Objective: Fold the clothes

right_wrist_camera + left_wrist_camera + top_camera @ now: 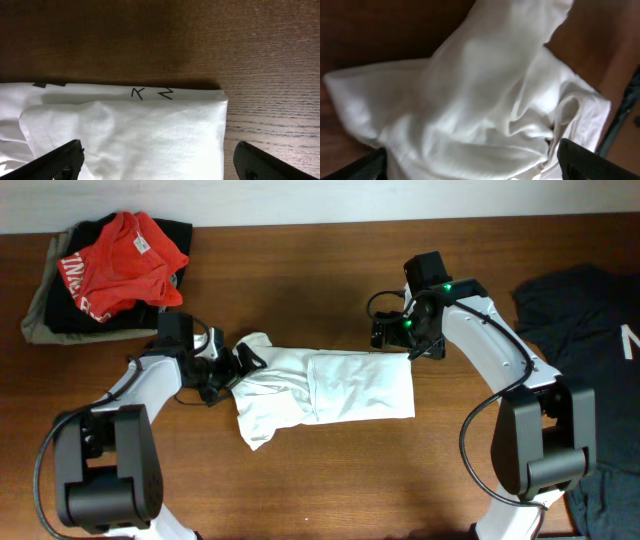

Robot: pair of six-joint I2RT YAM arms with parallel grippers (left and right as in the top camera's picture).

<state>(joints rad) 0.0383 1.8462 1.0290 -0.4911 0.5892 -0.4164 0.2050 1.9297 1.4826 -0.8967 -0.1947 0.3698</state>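
The clothes, a white T-shirt [340,388], lie partly folded into a band at the table's middle, with the left end bunched and wrinkled. My left gripper [231,373] sits at that bunched end. In the left wrist view its fingers [587,162] stand wide apart, open, with rumpled white cloth [485,95] filling the space between them. My right gripper [392,333] hovers at the shirt's far right corner. In the right wrist view it [162,165] is open, its fingertips [62,160] straddling the flat corner of the shirt [150,130].
A red garment [122,258] lies on a dark pile at the back left. A black T-shirt [590,305] drapes over the right side. The table [300,265] is brown wood.
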